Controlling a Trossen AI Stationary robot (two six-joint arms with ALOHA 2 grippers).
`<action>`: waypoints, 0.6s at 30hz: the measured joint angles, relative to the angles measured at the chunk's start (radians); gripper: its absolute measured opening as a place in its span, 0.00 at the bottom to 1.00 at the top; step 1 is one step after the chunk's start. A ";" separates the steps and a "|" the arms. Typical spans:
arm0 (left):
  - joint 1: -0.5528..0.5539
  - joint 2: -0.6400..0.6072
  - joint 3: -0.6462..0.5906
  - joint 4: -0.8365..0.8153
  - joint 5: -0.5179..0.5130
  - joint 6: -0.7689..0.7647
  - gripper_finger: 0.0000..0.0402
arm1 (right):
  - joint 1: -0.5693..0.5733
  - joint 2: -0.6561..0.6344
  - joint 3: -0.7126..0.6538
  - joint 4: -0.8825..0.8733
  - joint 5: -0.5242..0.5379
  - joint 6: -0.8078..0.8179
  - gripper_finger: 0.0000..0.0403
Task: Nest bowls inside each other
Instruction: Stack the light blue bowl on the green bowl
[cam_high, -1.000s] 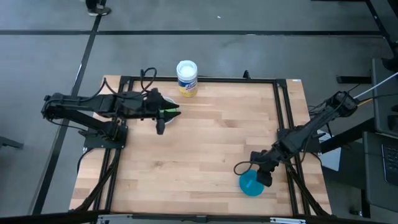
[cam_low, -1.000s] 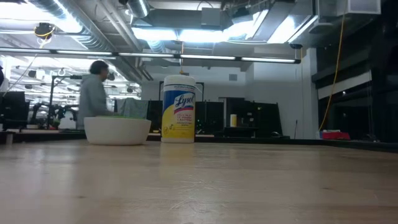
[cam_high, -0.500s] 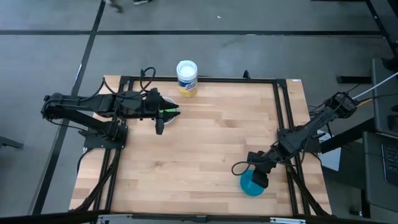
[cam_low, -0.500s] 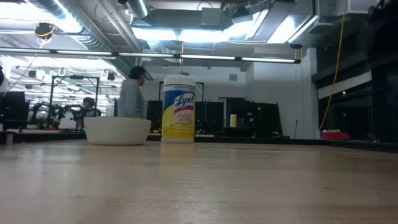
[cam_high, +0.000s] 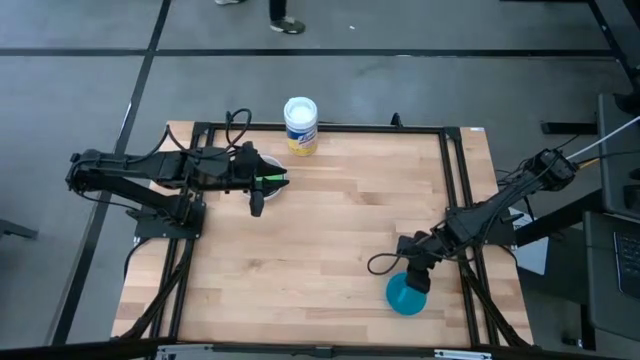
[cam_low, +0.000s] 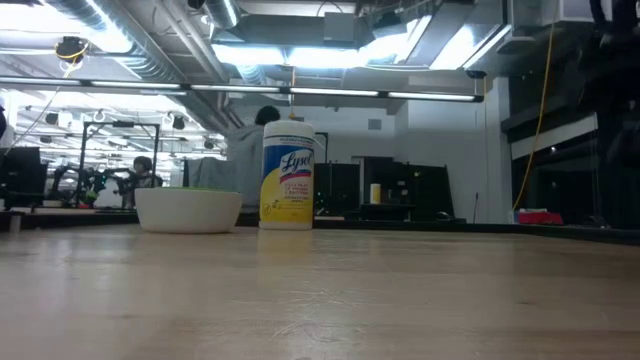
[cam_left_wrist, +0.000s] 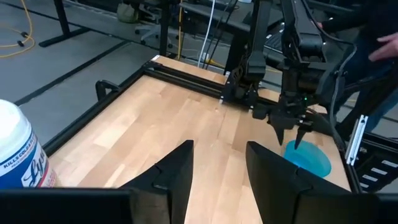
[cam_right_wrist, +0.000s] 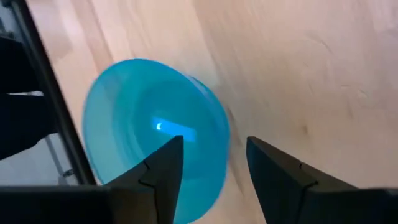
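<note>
A teal bowl (cam_high: 404, 297) sits on the wood near the table's near right corner, and also shows in the right wrist view (cam_right_wrist: 149, 124). My right gripper (cam_high: 415, 283) hangs open just over its far rim, pointing steeply down (cam_left_wrist: 291, 134); no touch shows. A white bowl (cam_low: 188, 210) rests on its base at the far left, with a green edge (cam_high: 278, 180) showing at it. My left gripper (cam_high: 262, 178) hovers open above that bowl, with nothing between its fingers (cam_left_wrist: 217, 168).
A tall white wipes container (cam_high: 300, 125) with a blue-yellow label stands at the far edge, right of the white bowl. A black frame (cam_high: 455, 170) runs round the table. The middle of the wooden top is bare. A person walks in the room beyond (cam_low: 255, 140).
My right gripper has swung a little toward the table's left over the teal bowl and tipped slightly. The bowl has stayed where it was. A person in the room behind has walked across toward the right.
</note>
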 joint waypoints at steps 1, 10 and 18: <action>0.000 0.000 0.000 0.000 0.000 0.000 0.36 | -0.002 0.001 -0.006 0.002 0.000 -0.001 0.45; 0.000 0.000 0.000 0.000 0.001 -0.011 0.36 | 0.012 0.017 -0.102 0.138 -0.048 0.050 0.48; 0.000 0.000 0.000 -0.024 -0.079 -0.048 0.36 | -0.058 0.017 -0.107 0.149 -0.035 -0.021 0.04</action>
